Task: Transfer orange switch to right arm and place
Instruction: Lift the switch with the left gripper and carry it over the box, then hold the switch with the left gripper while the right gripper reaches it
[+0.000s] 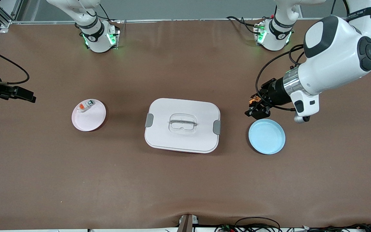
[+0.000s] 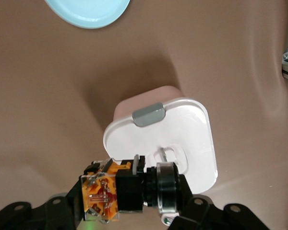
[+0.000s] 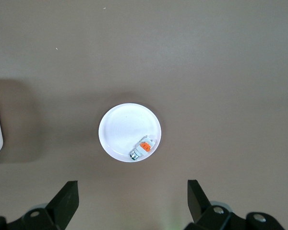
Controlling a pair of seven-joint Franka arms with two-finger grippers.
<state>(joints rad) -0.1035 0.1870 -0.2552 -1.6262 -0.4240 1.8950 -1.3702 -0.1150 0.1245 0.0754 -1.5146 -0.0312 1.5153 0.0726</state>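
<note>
My left gripper [image 1: 257, 109] is shut on the orange switch [image 1: 253, 100] and holds it in the air high above the table, beside the blue plate [image 1: 267, 136]. In the left wrist view the switch [image 2: 129, 189] lies crosswise between the black fingers [image 2: 57, 211]: a black body, a round clear-rimmed end and orange terminals under a clear cover. My right gripper [image 1: 19, 93] is open and empty, up over the table at the right arm's end. Its wrist view shows its spread fingers [image 3: 67, 201] with bare table between them.
A white lidded box [image 1: 182, 125] with grey clasps stands mid-table. A pale pink plate [image 1: 90, 120] toward the right arm's end holds a small white-and-orange block [image 1: 85, 106], also in the right wrist view [image 3: 144, 147]. The blue plate is empty.
</note>
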